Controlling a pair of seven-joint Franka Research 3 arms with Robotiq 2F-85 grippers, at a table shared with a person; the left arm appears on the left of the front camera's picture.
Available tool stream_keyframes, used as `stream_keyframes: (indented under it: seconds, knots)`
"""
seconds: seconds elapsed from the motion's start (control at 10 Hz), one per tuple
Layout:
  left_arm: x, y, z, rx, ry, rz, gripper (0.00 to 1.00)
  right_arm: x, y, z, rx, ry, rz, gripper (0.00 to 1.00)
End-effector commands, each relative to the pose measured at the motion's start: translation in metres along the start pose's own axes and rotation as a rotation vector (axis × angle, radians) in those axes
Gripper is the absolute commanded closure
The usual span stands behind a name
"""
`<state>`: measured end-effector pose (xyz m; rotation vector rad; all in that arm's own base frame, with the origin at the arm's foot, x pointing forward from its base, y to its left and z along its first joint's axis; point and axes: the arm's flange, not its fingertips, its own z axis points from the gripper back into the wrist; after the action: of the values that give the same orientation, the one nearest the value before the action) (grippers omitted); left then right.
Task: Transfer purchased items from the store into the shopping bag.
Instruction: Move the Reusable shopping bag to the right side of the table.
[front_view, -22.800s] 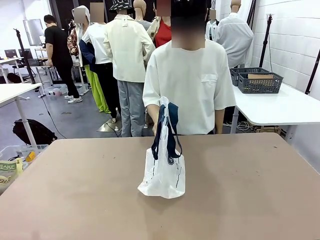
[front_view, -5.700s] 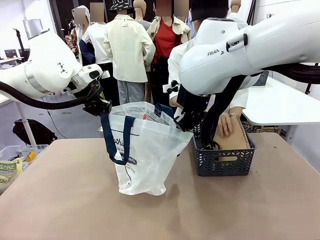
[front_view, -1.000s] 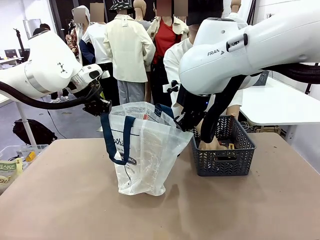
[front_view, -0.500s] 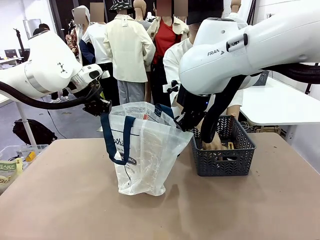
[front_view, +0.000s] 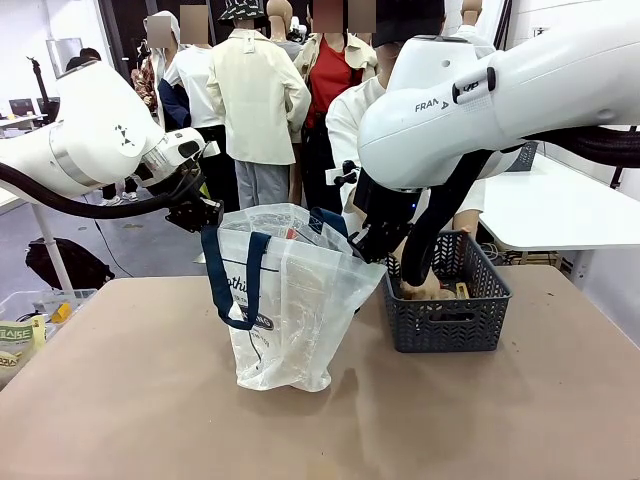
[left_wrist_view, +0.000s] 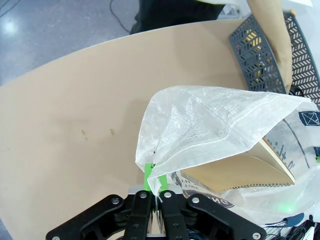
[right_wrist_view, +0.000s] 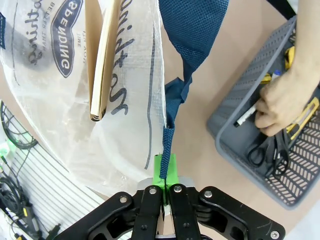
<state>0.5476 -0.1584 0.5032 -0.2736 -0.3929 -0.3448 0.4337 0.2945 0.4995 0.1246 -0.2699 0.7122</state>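
Plastic shopping bag (left_wrist_view: 200, 120) half-covers notebook (left_wrist_view: 240, 172).

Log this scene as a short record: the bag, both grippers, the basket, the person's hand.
shopping bag: upright on the table, mouth held open, notebook inside
left gripper: shut on the bag's rim
right gripper: shut on the opposite rim, at the base of a blue strap
basket: dark grey, to the bag's right, holding scissors and other small items
person's hand: inside the basket, among the items
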Motion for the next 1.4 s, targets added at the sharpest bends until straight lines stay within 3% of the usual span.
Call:
stream_keyframes:
  seconds: [0.0, 1.3]
  knots:
    - [-0.0009, 0.0031, 0.0035, 0.003, 0.002, 0.011, 1.00, -0.0046, -0.0021, -0.0005, 0.006, 0.002, -0.014, 1.00]
    - [-0.0009, 0.0031, 0.0035, 0.003, 0.002, 0.011, 1.00, -0.0046, -0.0021, -0.0005, 0.006, 0.002, -0.014, 1.00]
